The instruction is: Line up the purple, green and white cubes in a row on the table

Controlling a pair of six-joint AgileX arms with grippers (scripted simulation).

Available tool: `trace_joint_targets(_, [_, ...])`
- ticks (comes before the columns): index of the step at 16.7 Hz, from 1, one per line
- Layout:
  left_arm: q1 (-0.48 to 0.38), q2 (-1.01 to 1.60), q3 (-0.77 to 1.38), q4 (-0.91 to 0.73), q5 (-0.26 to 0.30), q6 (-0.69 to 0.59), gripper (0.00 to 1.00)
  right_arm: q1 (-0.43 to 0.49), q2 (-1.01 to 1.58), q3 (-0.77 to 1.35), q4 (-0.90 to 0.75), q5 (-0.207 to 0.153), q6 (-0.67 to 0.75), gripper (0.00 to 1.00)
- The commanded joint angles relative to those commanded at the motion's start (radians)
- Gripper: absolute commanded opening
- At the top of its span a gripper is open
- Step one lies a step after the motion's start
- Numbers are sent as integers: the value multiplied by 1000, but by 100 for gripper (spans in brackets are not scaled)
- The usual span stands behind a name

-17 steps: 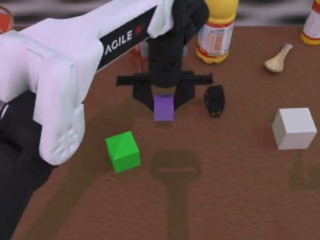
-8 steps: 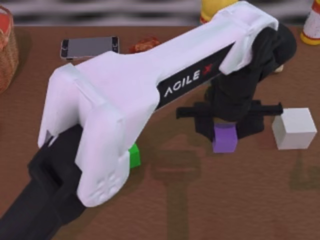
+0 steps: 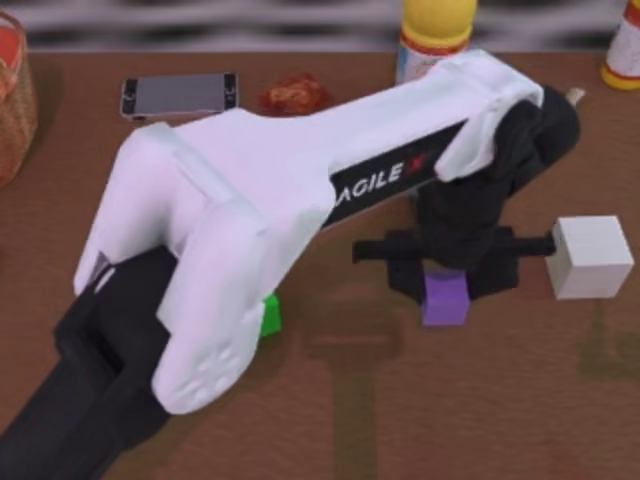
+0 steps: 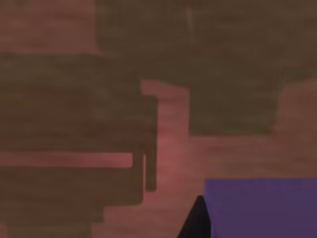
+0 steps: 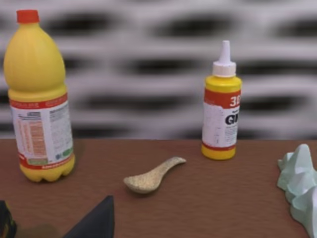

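Observation:
My left gripper (image 3: pixel 446 288) reaches across to the right half of the table (image 3: pixel 480 400) and is shut on the light-purple cube (image 3: pixel 445 300). In the left wrist view that cube (image 4: pixel 260 208) fills the corner beside one dark fingertip (image 4: pixel 195 223), close over the wood. The white cube (image 3: pixel 588 256) rests on the table just right of the gripper, apart from the purple one. Only a corner of the green cube (image 3: pixel 269 315) shows from under the left arm's white link. A dark part of my right gripper (image 5: pixel 96 220) shows in the right wrist view only.
Along the back edge lie a phone (image 3: pixel 180 95), a reddish translucent block (image 3: pixel 293 95), a yellow bottle (image 3: pixel 435 30) and a second bottle (image 3: pixel 625 50). A basket (image 3: pixel 10 100) stands at the far left. A spoon (image 5: pixel 151 176) lies between the bottles.
My left arm carried the purple cube from the table's middle to the right, beside the white cube. In the last half second the cube shifted slightly toward the front.

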Motion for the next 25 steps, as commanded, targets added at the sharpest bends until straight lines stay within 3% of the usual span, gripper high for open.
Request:
trace_joint_targets(3, [-1, 1, -101, 103, 0, -2, 0, 0, 0, 0, 0, 0, 0, 100])
trace_joint_targets(8, [-2, 3, -119, 120, 0, -2, 0, 0, 0, 0, 0, 0, 0, 100])
trace_joint_targets(21, [-2, 3, -119, 120, 0, -2, 98, 0, 0, 0, 0, 0, 0, 100])
trace_joint_targets(25, [-2, 3, -119, 120, 0, -2, 100, 0, 0, 0, 0, 0, 0, 100])
